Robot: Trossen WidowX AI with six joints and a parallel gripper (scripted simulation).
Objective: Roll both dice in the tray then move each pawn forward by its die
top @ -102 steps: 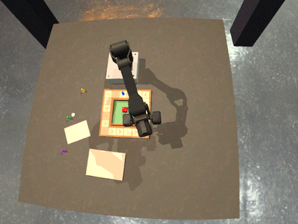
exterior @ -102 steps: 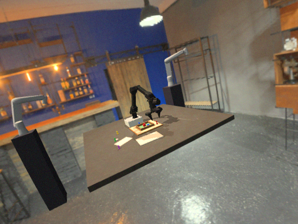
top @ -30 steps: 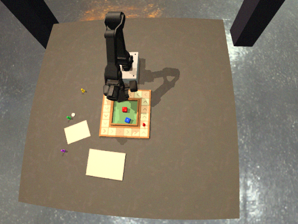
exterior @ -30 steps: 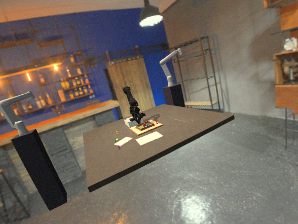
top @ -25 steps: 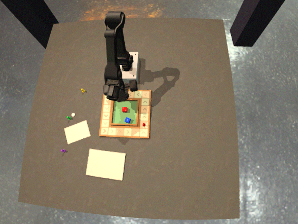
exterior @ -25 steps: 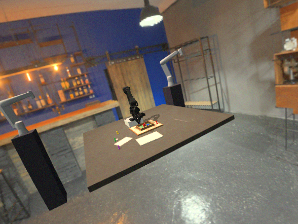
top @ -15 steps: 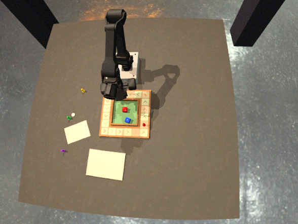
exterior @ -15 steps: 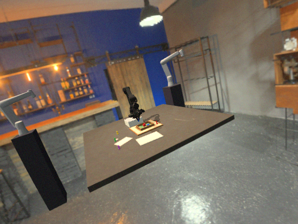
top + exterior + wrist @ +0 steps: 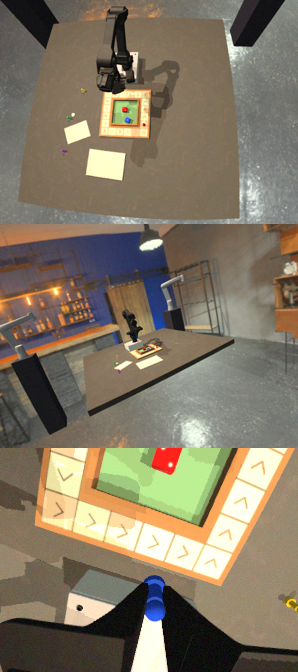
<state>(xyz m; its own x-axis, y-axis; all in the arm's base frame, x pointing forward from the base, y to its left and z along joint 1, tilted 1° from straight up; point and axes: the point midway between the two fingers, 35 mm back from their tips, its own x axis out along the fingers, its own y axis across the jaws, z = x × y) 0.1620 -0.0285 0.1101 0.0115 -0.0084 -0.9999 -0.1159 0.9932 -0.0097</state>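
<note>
My gripper [image 9: 154, 590] is shut on the blue pawn [image 9: 155, 599], raised above the table near the robot's base. In the wrist view the pawn appears just outside the board [image 9: 106, 108] [image 9: 154, 541]. The red die [image 9: 124, 109] [image 9: 144, 348] [image 9: 167, 459] and the blue die [image 9: 127, 120] [image 9: 148, 348] lie apart in the green-floored tray [image 9: 111, 111]. The blue die seems to show one pip on top; the red die's number is not clear. The red pawn [image 9: 144, 124] [image 9: 156, 346] stands on the board's right column in the top view, one square above the bottom corner.
A yellow pawn [image 9: 83, 90] [image 9: 117, 356], green pawn [image 9: 68, 117] [image 9: 115, 363], purple pawn [image 9: 63, 150] [image 9: 118, 371] and white disc [image 9: 73, 114] are left of the board. Two cream sheets, one smaller [image 9: 77, 132] and one larger [image 9: 106, 164], lie near it. The robot's pale base [image 9: 133, 345] is behind the board.
</note>
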